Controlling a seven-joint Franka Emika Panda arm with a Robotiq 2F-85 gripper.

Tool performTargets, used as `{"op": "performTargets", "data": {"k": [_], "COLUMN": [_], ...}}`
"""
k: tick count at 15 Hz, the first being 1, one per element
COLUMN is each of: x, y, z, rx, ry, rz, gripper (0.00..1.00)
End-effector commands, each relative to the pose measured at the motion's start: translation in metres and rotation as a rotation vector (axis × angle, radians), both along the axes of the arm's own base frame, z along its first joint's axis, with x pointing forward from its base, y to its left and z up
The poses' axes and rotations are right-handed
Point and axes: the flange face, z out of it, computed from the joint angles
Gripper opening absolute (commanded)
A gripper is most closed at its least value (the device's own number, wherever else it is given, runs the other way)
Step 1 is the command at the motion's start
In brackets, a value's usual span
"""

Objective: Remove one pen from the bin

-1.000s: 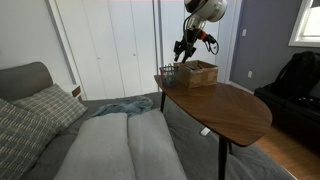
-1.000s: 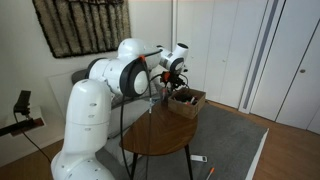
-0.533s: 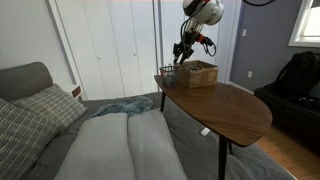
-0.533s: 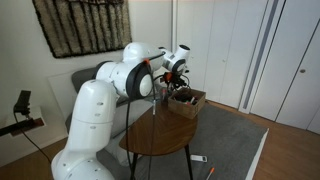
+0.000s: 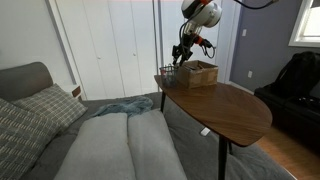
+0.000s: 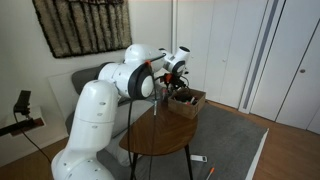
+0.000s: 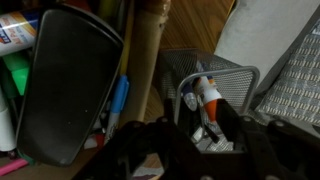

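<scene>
Exterior views: even, soft daylight, adequately sharp; bright white-framed window (image 5: 306, 22) at the edge. Wrist view: dim, murky, close foreground blurred.

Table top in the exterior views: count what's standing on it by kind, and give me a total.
On the wooden table:
tan box: 1
dark wire-mesh bin: 1
Total: 2
What is inside them is too small to count from these views.
</scene>
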Motion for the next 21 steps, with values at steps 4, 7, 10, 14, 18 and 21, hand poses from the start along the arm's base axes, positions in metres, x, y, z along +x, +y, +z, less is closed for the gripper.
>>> {"op": "performTargets", "data": {"k": [4, 7, 10, 14, 18, 21], "x": [-0.001, -0.002, -0.002, -0.006, -0.021, -0.027], "y": [0.007, 0.01, 0.012, 0.013, 0.016, 0.021], "z": [0.003, 0.002, 0.001, 0.006, 0.039, 0.047], "rx": [0.008, 0.008, 0.006, -0.004, -0.03, -0.067], "ry": [0.021, 0.026, 0.028, 0.033, -0.002, 0.002], "rz": [0.026, 0.029, 0.029, 0.03, 0.05, 0.036], "gripper": [0.42, 0.21, 0.01, 0.0, 0.0, 0.33]}}
